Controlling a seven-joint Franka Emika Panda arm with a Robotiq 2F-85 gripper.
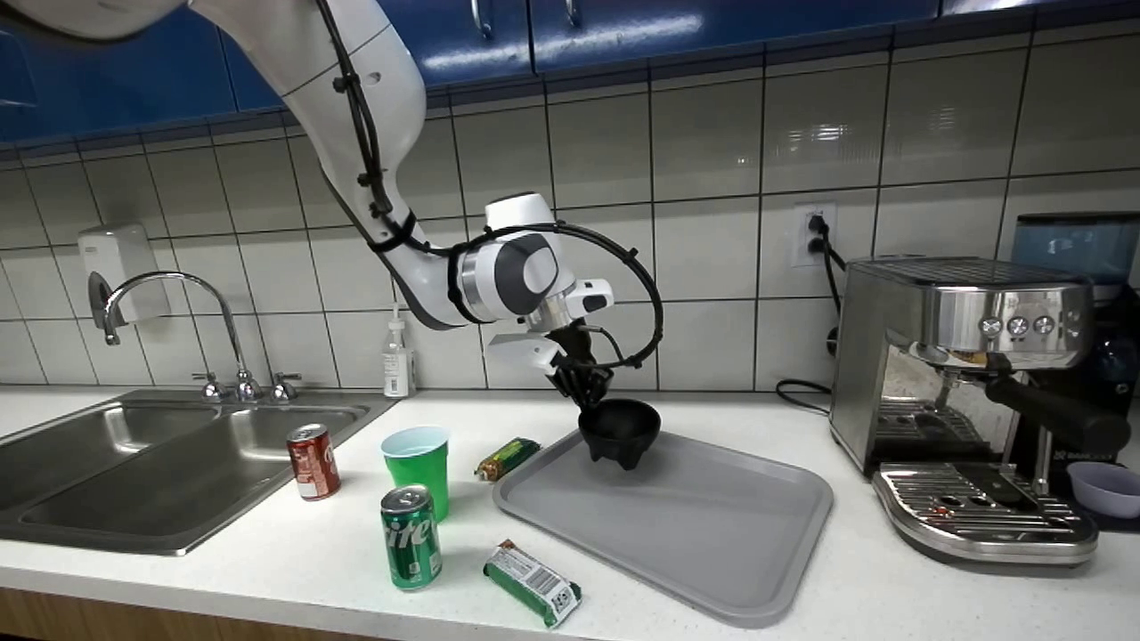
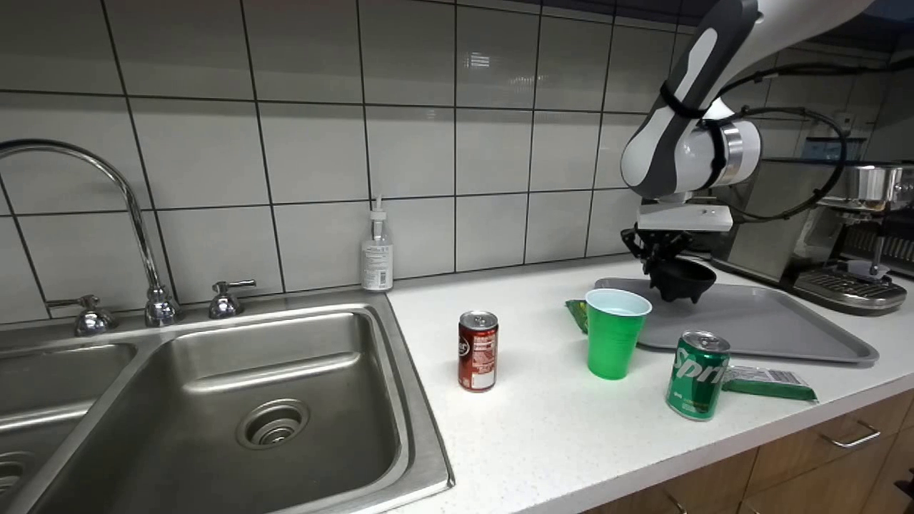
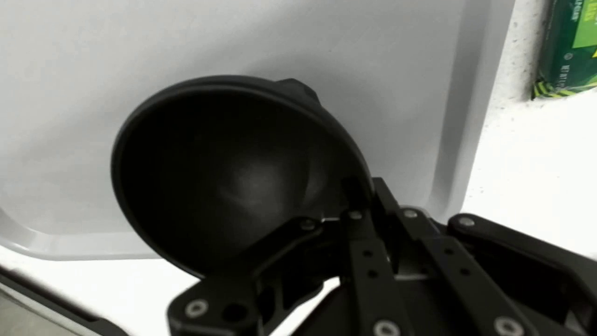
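Over the gray tray (image 1: 712, 525), my fingers (image 3: 386, 199) pinch the black footed bowl (image 3: 238, 168) by its rim, probably its thinnest hold.

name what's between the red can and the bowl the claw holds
In both exterior views, the green cup and a green packet beside the gray tray are roughly between the red can and black bowl.

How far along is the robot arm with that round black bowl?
Seemingly under way: the black jointed gripper grips the round black footed bowl by its rim. In hand: the bowl, over the grey rectangular tray; whether it touches is unclear. Left, perhaps: releasing it, as the rim is not yet free.
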